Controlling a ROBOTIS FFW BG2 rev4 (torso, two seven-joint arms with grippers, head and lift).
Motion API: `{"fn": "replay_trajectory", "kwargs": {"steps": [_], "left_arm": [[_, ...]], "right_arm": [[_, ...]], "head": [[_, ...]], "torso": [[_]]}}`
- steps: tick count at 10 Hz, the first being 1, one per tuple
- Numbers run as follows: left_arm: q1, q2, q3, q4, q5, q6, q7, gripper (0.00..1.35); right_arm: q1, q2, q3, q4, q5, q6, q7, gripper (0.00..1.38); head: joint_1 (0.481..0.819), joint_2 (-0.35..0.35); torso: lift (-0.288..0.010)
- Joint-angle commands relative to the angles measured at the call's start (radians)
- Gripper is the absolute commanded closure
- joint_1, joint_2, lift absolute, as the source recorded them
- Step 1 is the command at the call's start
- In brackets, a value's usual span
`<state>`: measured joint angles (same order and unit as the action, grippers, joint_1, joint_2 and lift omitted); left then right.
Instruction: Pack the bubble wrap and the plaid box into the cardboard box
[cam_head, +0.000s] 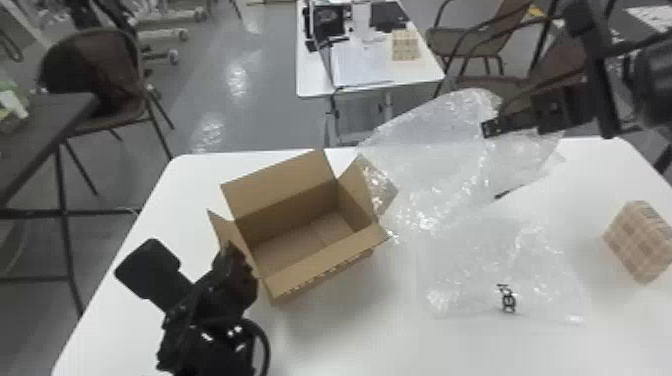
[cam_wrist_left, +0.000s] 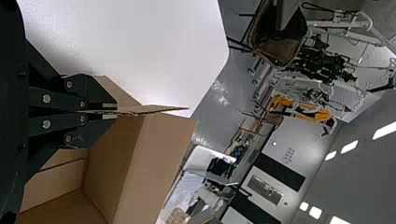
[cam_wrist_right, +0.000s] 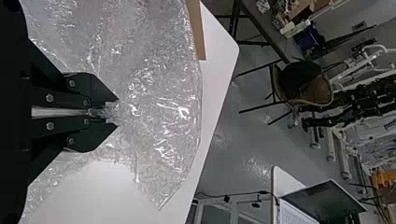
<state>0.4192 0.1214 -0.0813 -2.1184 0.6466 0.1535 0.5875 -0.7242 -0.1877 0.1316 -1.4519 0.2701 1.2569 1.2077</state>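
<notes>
In my head view, the right edge cuts off part of the plaid box (cam_head: 637, 242). My left pincer (cam_head: 233, 252) covers part of the cardboard box's (cam_head: 280, 205) left flap (cam_head: 222, 231), and the bottom edge cuts off its arm. My right pincer (cam_head: 494, 128) hides the pinched fold of bubble wrap (cam_head: 430, 150), and its arm runs out at the right edge. I can't make out the small dark mark (cam_head: 507, 298) at the wrap's near end. The surface (cam_head: 350, 330) runs out at the bottom. In the left wrist view, the cardboard box is cut off; in the right wrist view, so is the wrap.
</notes>
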Motion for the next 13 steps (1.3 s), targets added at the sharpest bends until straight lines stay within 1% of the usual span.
{"fn": "replay_trajectory", "kwargs": {"steps": [1, 3, 4, 5, 6, 8, 10, 11, 12, 13], "left_arm": [[0.001, 0.0, 0.001, 0.0, -0.001, -0.002, 0.0, 1.21], [0.001, 0.0, 0.0, 0.0, -0.001, 0.003, 0.0, 1.21], [0.001, 0.0, 0.0, 0.0, -0.001, 0.003, 0.002, 1.21], [0.0, 0.0, 0.0, 0.0, -0.002, 0.005, 0.002, 1.21], [0.0, -0.002, 0.0, 0.0, -0.002, 0.011, 0.002, 1.21], [-0.007, -0.002, 0.0, 0.0, -0.007, 0.024, 0.003, 1.21], [-0.013, -0.002, -0.002, 0.0, -0.008, 0.035, 0.003, 1.21], [-0.014, -0.003, -0.002, 0.003, -0.01, 0.038, 0.003, 1.21], [-0.013, -0.002, -0.002, 0.003, -0.008, 0.035, 0.003, 1.21], [-0.014, 0.0, -0.002, 0.003, -0.008, 0.037, 0.003, 1.21]], "right_arm": [[0.009, 0.001, -0.024, -0.01, -0.012, -0.001, -0.013, 1.11], [0.017, 0.005, -0.058, -0.015, -0.052, -0.021, -0.042, 1.11], [0.02, 0.017, -0.083, -0.008, -0.071, -0.034, -0.06, 1.11], [0.015, 0.024, -0.089, 0.01, -0.083, -0.048, -0.062, 1.11], [0.003, 0.03, -0.089, 0.039, -0.109, -0.062, -0.068, 1.11], [-0.044, 0.056, -0.066, 0.113, -0.14, -0.094, -0.083, 1.11], [-0.089, 0.102, -0.024, 0.211, -0.184, -0.14, -0.119, 1.11], [-0.118, 0.129, 0.003, 0.285, -0.203, -0.172, -0.132, 1.11], [-0.141, 0.169, 0.008, 0.354, -0.189, -0.206, -0.132, 1.11], [-0.159, 0.189, 0.019, 0.409, -0.19, -0.235, -0.132, 1.11]], "head": [[0.695, 0.128], [0.695, 0.121], [0.695, 0.119], [0.695, 0.118], [0.694, 0.121], [0.69, 0.129], [0.68, 0.156], [0.678, 0.165], [0.677, 0.188], [0.678, 0.21]], "torso": [[-0.102], [-0.102], [-0.102], [-0.102], [-0.102], [-0.102], [-0.102], [-0.102], [-0.102], [-0.102]]}}
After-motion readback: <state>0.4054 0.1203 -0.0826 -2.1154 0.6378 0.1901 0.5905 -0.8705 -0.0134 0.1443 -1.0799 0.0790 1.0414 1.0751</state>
